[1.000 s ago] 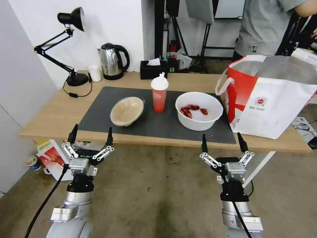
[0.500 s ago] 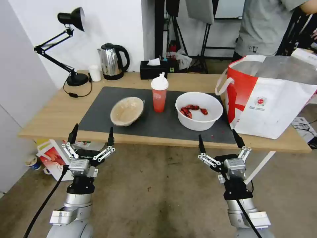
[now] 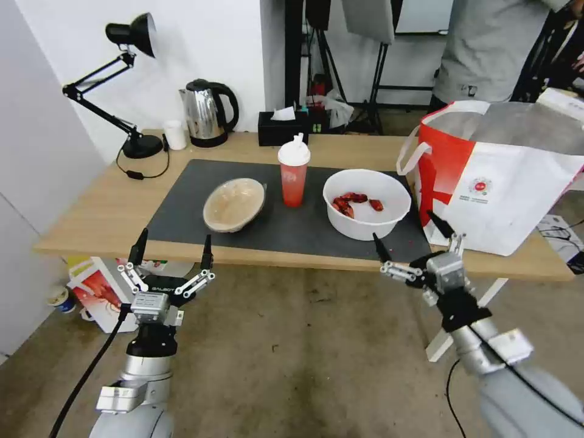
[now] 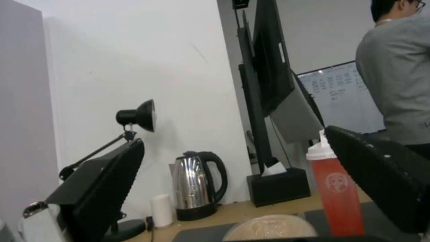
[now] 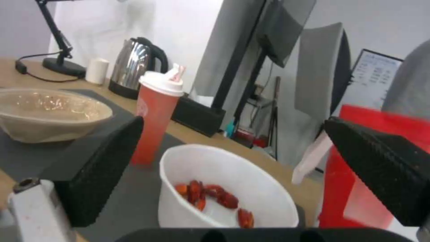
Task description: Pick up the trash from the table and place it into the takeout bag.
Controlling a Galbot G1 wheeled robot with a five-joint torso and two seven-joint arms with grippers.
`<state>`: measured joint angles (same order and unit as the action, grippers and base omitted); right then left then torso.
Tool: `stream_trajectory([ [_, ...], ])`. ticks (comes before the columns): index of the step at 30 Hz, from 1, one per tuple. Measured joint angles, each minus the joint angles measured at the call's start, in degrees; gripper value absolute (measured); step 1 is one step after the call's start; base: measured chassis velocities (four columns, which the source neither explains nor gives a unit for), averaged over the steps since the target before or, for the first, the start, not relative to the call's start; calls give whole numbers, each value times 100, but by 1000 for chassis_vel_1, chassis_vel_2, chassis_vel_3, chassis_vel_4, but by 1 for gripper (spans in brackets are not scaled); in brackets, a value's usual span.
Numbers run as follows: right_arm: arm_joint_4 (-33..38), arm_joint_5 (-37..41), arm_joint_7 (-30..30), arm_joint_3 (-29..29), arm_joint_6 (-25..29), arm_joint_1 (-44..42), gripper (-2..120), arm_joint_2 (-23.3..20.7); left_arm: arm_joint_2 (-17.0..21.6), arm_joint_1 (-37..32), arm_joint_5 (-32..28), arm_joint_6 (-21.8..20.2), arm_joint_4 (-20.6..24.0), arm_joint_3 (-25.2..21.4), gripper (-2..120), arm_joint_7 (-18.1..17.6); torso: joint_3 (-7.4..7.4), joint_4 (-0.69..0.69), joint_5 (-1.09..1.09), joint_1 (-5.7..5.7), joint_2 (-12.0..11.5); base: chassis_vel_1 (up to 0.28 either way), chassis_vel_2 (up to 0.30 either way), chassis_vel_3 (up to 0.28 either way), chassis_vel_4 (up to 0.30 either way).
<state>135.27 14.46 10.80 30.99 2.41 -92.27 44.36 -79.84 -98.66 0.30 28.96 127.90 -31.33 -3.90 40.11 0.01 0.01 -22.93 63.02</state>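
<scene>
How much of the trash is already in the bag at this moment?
Nothing looks packed: the white bowl, red cup and tan bowl all stand on the mat. The right gripper is open at the table edge near the white bowl and takeout bag; the left gripper holds nothing.

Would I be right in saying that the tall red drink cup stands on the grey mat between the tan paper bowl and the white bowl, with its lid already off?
Not quite: the red drink cup has its white lid on, as the head view and right wrist view show. The rest holds: it stands on the grey mat between the tan paper bowl and the white bowl.
</scene>
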Motion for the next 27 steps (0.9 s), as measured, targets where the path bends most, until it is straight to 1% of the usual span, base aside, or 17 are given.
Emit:
stream_trajectory([
  [1,0,0,0,0,0,0,100,0,0,0,0,0,0,0,100,0,0,0,0,0,0,0,0,0,0],
  [5,227,575,-40,171,-369,156,100,-555,-45,-11,26,-3,29,-28,100,-3,0,-2,1,0,0,0,0,0,0],
  [6,227,575,-40,171,-369,156,100,-555,-45,-11,26,-3,29,-28,100,-3,0,-2,1,0,0,0,0,0,0],
  [8,305,860,-90,273,-536,226,100,-819,-51,-16,34,-4,36,-40,100,-3,0,-1,-2,0,0,0,0,0,0],
  [10,312,1305,-138,339,-734,456,100,-1267,-59,-19,55,-5,38,-49,100,-4,0,-2,0,0,0,0,0,0,0],
  [11,312,1305,-138,339,-734,456,100,-1267,-59,-19,55,-5,38,-49,100,-4,0,-2,0,0,0,0,0,0,0],
  [15,210,2008,-316,340,-1031,945,100,-1921,-84,-30,85,-6,50,-52,100,-7,0,0,-1,0,0,0,0,0,0],
  [16,210,2008,-316,340,-1031,945,100,-1921,-84,-30,85,-6,50,-52,100,-7,0,0,-1,0,0,0,0,0,0],
  [19,157,2346,-486,319,-1192,1119,100,-2332,-102,-57,117,-6,70,-55,100,-10,0,-1,0,0,0,0,0,0,0],
  [20,157,2346,-486,319,-1192,1119,100,-2332,-102,-57,117,-6,70,-55,100,-10,0,-1,0,0,0,0,0,0,0],
  [24,30,2699,-791,355,-1303,1193,100,-2891,-119,-72,125,-6,90,-63,100,-14,0,-1,0,0,0,0,0,0,0],
  [27,18,2724,-808,362,-1310,1198,100,-2930,-120,-72,127,-6,91,-63,100,-14,0,-1,-1,1,0,0,0,0,0],
])
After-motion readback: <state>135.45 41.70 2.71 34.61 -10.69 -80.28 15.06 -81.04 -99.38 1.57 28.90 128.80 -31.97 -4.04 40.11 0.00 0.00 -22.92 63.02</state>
